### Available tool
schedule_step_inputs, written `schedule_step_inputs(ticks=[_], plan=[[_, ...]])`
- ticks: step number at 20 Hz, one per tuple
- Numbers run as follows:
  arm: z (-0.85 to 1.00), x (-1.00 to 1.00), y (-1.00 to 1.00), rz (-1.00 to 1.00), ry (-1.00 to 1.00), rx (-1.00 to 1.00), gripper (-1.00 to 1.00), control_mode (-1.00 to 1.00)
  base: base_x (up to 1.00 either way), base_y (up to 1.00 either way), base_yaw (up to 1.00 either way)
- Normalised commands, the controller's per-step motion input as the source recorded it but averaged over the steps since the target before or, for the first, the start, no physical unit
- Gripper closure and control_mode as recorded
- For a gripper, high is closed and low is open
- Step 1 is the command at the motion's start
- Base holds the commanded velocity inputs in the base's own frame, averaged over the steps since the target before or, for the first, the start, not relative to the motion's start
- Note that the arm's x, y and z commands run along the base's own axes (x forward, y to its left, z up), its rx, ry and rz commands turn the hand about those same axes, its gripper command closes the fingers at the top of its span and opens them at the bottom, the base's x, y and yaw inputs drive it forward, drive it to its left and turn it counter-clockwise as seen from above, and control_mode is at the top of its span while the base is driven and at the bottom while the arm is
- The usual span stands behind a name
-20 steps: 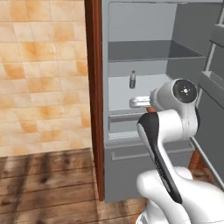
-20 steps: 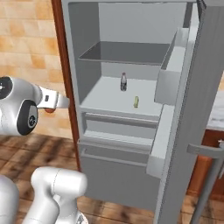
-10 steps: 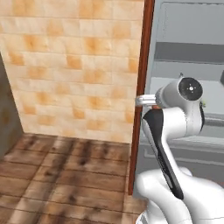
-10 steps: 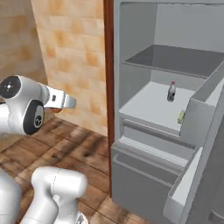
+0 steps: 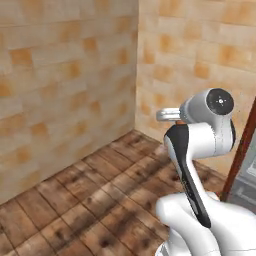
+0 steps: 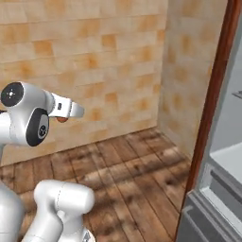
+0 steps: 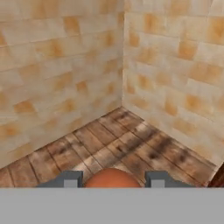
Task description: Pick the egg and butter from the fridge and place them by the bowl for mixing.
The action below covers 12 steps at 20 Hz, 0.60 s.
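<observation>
The small rounded orange-brown egg (image 7: 112,178) sits between the two dark finger tips of the gripper (image 7: 113,179) in the hand view. The jaws are partly closed, with one tip close at each side of the egg, so I judge that they grip it. In the right base view a small orange-brown spot (image 6: 62,119) shows just under the white hand, which fits the same egg.

The hand is held out level and high above the brown wooden plank floor (image 5: 95,200), pointing toward the corner of the two orange-beige tiled walls (image 7: 65,70). I think the egg is kept this way because the base is carrying it away from the tall grey steel fridge (image 6: 222,189) toward the place of the bowl. A level hand, away from all surfaces, makes it less likely that the smooth round egg slips or knocks against something.

Much is hidden. Only the upper part of the egg is visible in the hand view, so the contact of the tips on its sides cannot be checked. Of the fridge, only the edge with its dark red-brown frame (image 6: 210,108) and a part of the lower front appear at the right border. The shelves inside are cut off. The second half of the task is not yet done.
</observation>
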Motion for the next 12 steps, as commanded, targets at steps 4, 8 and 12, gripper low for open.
schedule_step_inputs(ticks=[4,8,12], plan=[[0.00,0.00,0.00,0.00,0.00,0.00,1.00,1.00,0.00,0.11,0.96],[0.00,0.00,0.00,0.00,0.00,0.00,1.00,1.00,0.00,0.11,0.96],[0.00,0.00,0.00,0.00,0.00,0.00,1.00,1.00,0.00,0.12,0.95]])
